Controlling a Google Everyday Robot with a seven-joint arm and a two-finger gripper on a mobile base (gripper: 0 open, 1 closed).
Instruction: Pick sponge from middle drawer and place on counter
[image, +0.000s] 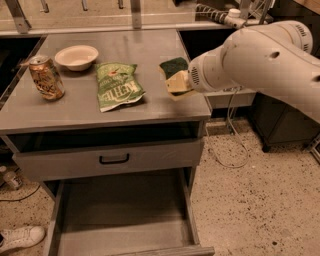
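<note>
- Camera view: the end effector (179, 82) is at the right side of the counter (150, 45), at the tip of the white arm (260, 55) that reaches in from the right.
- The sponge (173, 65) is right at the end effector, green face up and tilted, over the counter near its right edge. I cannot tell if the end effector grips it or has let it go, or if the sponge already rests on the surface.
- The middle drawer (125, 220) stands open below, with nothing visible on its floor.
- The chip bag (118, 85) lies just beside the sponge on the left. The can (46, 77) and the bowl (76, 56) are well apart from it.
- Risk, in my judgement: the sponge is close to the right edge, so a release while tilted could let it tumble off to the floor.
- Also, pulling the arm back could drag the sponge along with it.
</note>
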